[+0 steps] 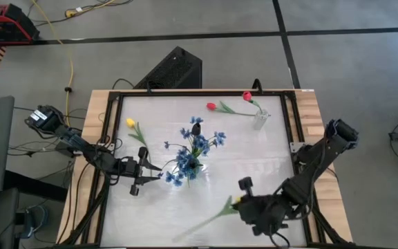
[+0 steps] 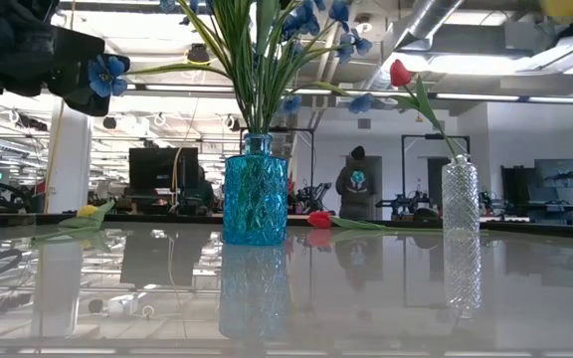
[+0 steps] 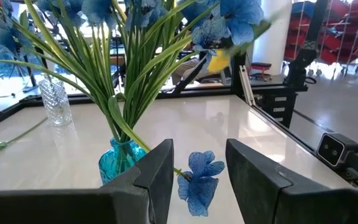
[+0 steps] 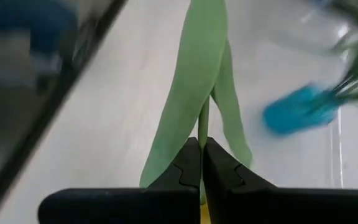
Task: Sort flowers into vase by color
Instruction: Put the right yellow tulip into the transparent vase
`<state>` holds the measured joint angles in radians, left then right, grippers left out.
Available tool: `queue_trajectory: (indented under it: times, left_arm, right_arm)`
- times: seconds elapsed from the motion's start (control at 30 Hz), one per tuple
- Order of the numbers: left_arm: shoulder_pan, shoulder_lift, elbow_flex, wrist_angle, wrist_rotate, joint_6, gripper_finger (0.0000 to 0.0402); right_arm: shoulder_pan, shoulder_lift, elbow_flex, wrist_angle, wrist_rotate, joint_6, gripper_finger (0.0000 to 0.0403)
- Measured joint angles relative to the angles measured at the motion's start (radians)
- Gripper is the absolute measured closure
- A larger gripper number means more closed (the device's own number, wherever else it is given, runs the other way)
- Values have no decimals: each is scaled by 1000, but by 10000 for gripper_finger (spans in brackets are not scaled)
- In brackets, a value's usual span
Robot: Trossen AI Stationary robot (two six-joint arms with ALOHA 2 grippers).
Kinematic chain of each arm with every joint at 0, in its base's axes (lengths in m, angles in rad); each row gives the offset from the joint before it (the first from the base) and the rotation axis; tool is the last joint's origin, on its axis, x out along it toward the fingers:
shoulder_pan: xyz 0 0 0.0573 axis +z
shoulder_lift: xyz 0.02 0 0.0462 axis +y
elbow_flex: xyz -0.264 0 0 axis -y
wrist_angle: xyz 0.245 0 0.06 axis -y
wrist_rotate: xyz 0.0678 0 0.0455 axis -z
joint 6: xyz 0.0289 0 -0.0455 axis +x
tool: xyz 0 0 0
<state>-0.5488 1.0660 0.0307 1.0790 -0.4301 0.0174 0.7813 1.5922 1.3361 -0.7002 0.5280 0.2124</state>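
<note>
**Yellow tulip in right grip – sorting in progress**

Right gripper (image 4: 201, 163), lower right of the high view, is pinching the yellow tulip (image 1: 221, 211) stem, jaws fully closed. Left gripper (image 3: 197, 168) is hovering by the blue vase (image 2: 255, 199), jaws partly open, empty. Advice: keep the stem vertical. The low view is showing the clear vase (image 2: 460, 194) upright.

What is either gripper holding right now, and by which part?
The right gripper is shut on a yellow tulip's thin green stem, just below the bloom, leaves trailing away. The left gripper is open beside the blue vase, holding nothing.
</note>
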Motion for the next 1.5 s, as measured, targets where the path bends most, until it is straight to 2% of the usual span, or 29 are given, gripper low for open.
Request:
queue_trajectory:
  times: [0.23, 0.33, 0.5, 0.7, 0.8, 0.87, 0.97, 1.1, 1.3, 1.4, 1.5]
  left_arm:
    - [0, 0, 0, 2, 0, -2, 265]
    - [0, 0, 0, 2, 1, -4, 265]
    - [0, 0, 0, 2, 1, -5, 265]
    - [0, 0, 0, 0, 1, -4, 265]
    - [0, 0, 0, -9, 1, -4, 265]
    - [0, 0, 0, -16, 1, -3, 265]
    - [0, 0, 0, -18, -1, -3, 265]
    - [0, 0, 0, -18, -1, -25, 265]
    - [0, 0, 0, -39, -2, -111, 265]
    - [0, 1, 0, -53, -3, -155, 265]
    - [0, 0, 0, -52, -11, -180, 265]
  right_arm:
    - [-13, 66, -2, -381, -204, 158, 374]
    - [-29, 102, -2, -477, -278, 204, 371]
    - [-60, 156, -2, -437, -329, 221, 344]
    - [-129, 159, 0, -409, -461, 378, 307]
    - [-157, 155, 3, -406, -474, 447, 285]
    - [-167, 155, 9, -404, -475, 413, 267]
    - [-172, 156, 12, -342, -479, 188, 237]
    - [-160, 156, 12, -193, -476, -266, 203]
    - [-150, 174, 13, 69, -381, -990, 181]
    - [-149, 204, 14, 170, -323, -1210, 180]
    - [-149, 252, 13, 217, -325, -1295, 180]
